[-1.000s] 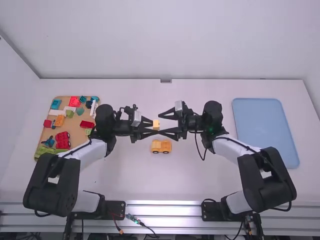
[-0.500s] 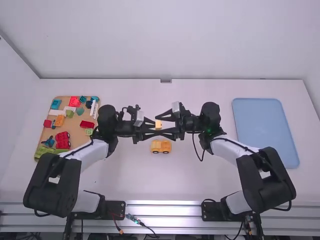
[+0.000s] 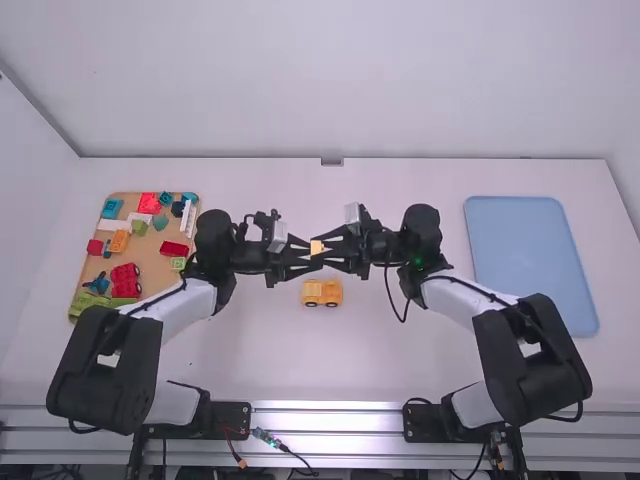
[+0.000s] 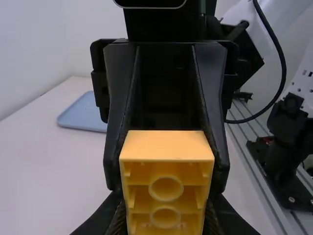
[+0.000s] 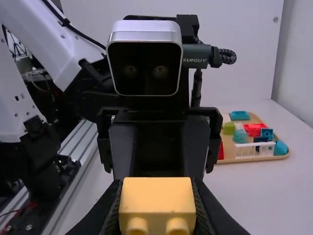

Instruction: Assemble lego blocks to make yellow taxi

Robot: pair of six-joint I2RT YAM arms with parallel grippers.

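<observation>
Yellow block (image 4: 166, 146), one: raised above the worktop (image 3: 250, 350), clasped by both the left gripper (image 3: 314, 256) and the right gripper (image 3: 320, 247). Left wrist view: its hollow side, with round tubes inside. Right wrist view: its studded side, two studs. High view: wheeled yellow toy vehicle (image 3: 322, 292), one, on the worktop, nearer the arm bases than the block; blue tray (image 3: 530, 260), at right; tan tray (image 3: 150, 266) of assorted bricks, at left.
</observation>
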